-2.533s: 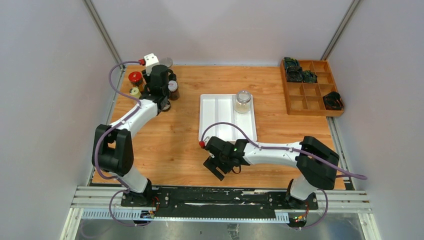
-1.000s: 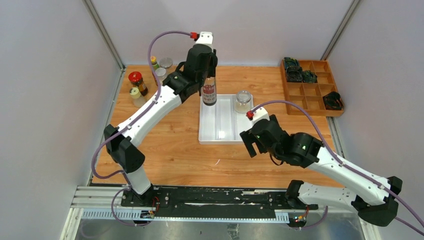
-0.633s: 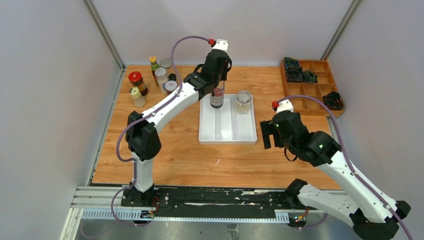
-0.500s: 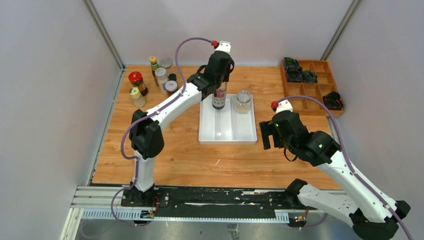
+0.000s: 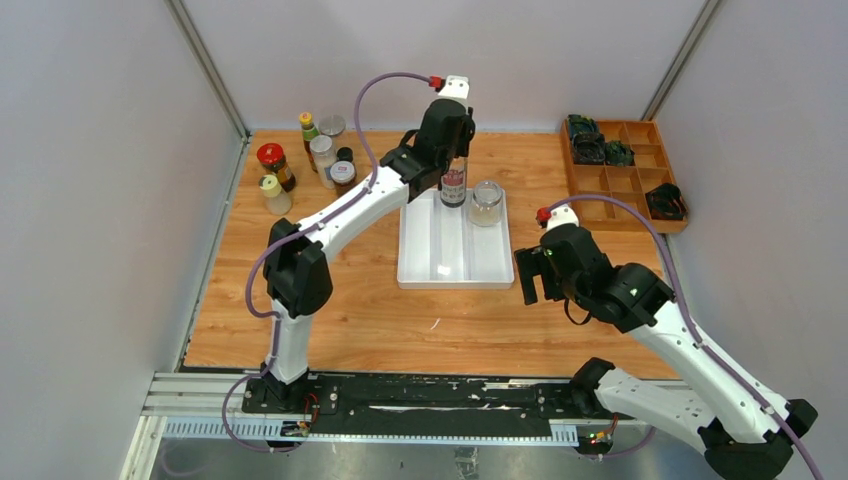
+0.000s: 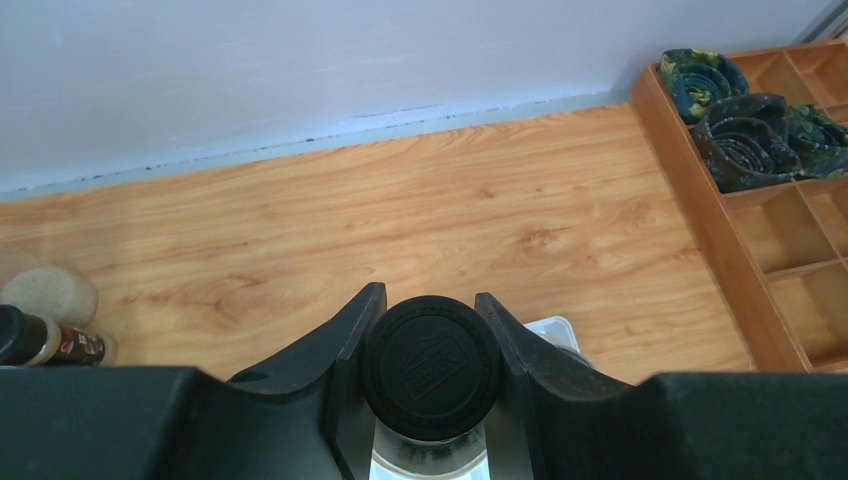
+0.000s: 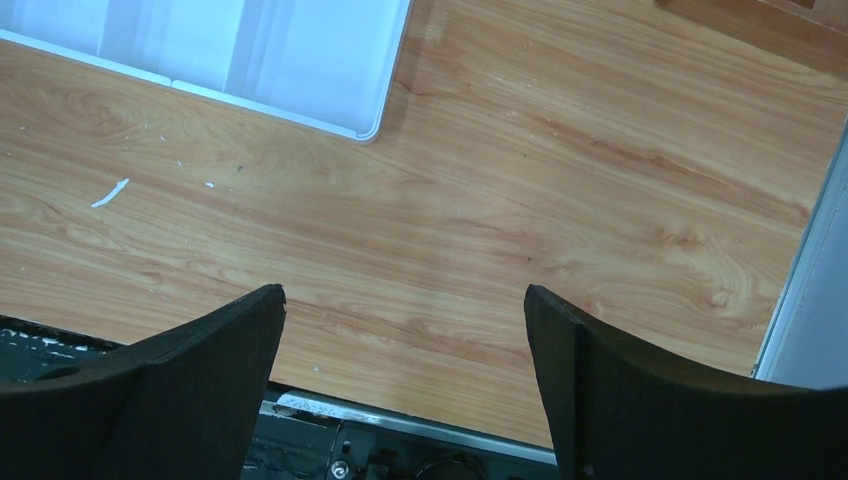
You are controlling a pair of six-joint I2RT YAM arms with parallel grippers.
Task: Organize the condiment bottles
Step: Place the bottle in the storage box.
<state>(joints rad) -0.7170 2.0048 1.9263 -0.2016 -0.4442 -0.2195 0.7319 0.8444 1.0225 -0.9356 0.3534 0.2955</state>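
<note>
The left end effector (image 5: 452,168) is clenched on the tall dark bottle with a black cap (image 5: 453,190), one finger pressed on each side of the neck just below the cap. In the left wrist view the round cap fills the gap between the fingers. The bottle is upright over the far end of the white plastic tray (image 5: 430,255), at about the tray's 12 o'clock. Whether its base touches the tray cannot be told.

A clear glass jar with a silver lid (image 5: 486,203) stands in the tray just beside the bottle, at its 3 o'clock.

The other condiments are grouped at the 10 o'clock corner of the wooden table (image 5: 330,300):
- a red-lidded jar (image 5: 271,160)
- a pale shaker with a yellow cap (image 5: 270,195)
- a yellow-capped green-labelled bottle (image 5: 308,127)
- a tall silver-lidded clear jar (image 5: 322,152)
- a small dark shaker (image 5: 343,173)

The right end effector (image 5: 527,276) is released, fingers spread wide with nothing between them. It is over bare table at the tray's 4 o'clock, near the tray's corner.

A wooden compartment box (image 5: 600,205) at the table's 2 o'clock holds dark green-black objects (image 5: 588,148).
</note>
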